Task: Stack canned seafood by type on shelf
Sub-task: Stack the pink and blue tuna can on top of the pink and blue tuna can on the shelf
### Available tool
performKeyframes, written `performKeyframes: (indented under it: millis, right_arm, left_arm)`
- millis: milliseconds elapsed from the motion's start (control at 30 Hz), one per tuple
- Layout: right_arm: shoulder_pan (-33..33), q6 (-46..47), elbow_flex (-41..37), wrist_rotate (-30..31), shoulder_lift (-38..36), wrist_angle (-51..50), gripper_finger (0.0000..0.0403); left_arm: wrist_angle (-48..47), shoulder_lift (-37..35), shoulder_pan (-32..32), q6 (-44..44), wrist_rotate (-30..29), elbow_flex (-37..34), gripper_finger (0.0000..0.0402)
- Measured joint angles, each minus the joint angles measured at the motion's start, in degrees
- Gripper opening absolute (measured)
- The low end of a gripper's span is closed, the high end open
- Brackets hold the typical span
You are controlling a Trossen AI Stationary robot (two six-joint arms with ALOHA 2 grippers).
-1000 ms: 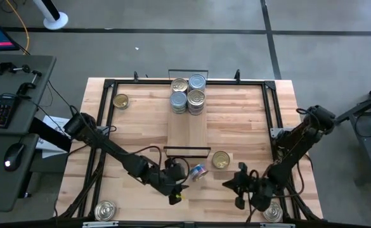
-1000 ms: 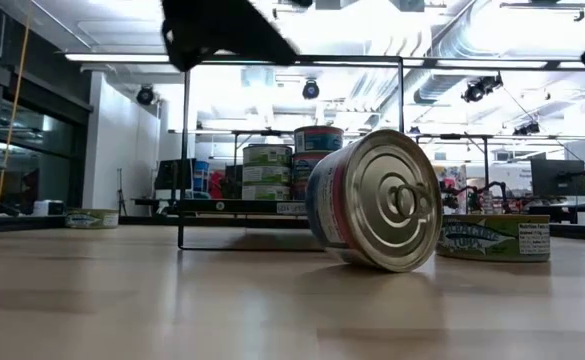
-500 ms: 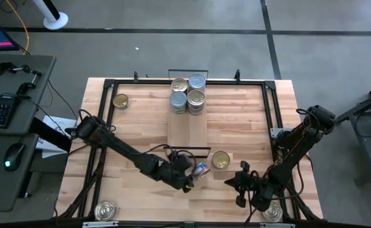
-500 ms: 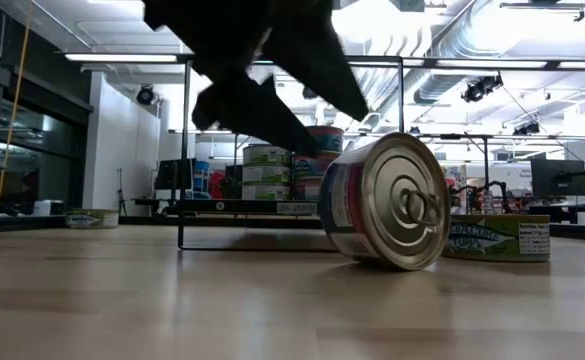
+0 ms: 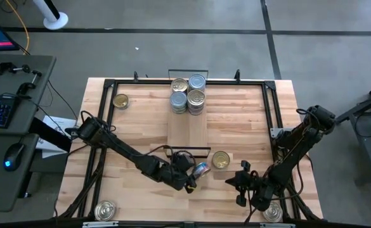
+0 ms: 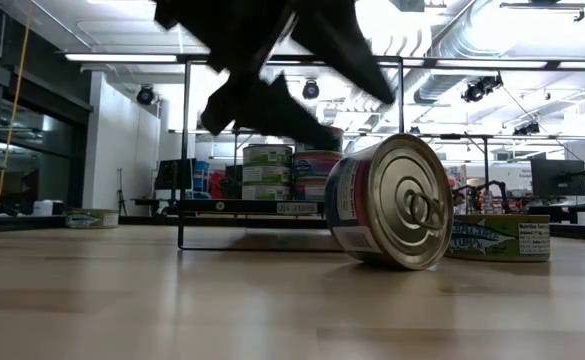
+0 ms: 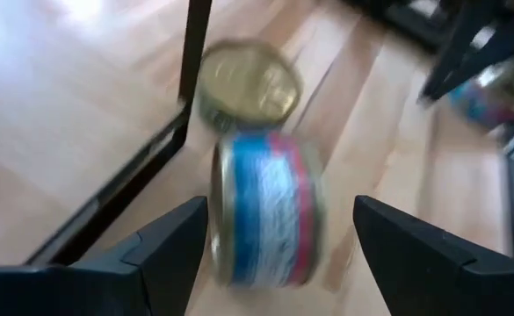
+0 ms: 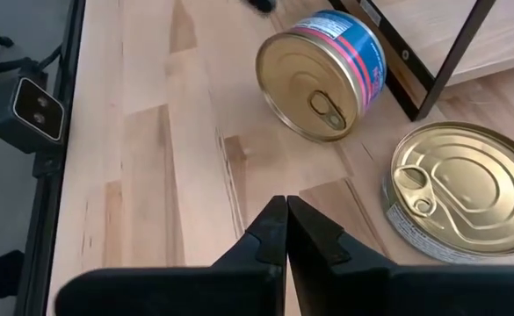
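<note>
A blue-and-red tin of canned seafood [image 5: 201, 169] lies on its side, rim on the table, just in front of the shelf's near wire frame [image 5: 187, 149]. My left gripper [image 5: 190, 178] is open. Its two fingers stand either side of this tin [image 7: 265, 219] with a gap on each side. A gold-topped tin [image 5: 221, 159] lies flat next to it. Several tins [image 5: 188, 94] are stacked at the far end of the shelf [image 5: 186, 126]. My right gripper [image 8: 285, 224] is shut on nothing, near the table's front right.
Single tins lie flat at the far left [image 5: 120, 101], near the front left corner [image 5: 105, 210] and near the front right corner [image 5: 273, 213]. A black frame [image 5: 109, 85] runs round the tabletop. Bare wood lies left of the shelf.
My left gripper has gone down and toward the table's right edge, from the near edge up to the tin on its side, and has rolled at the wrist. Its fingers now show above that tin in the low view. The tin has shifted slightly toward the right.
</note>
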Motion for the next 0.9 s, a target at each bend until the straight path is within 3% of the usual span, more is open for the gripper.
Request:
performKeyframes:
  millis: [900]
  right_arm:
    - [-0.9, 1.0, 0.0, 0.3, 0.0, 0.0, 0.0]
  left_arm:
    - [5.4, 6.9, 0.4, 1.6, 1.6, -0.1, 0.028]
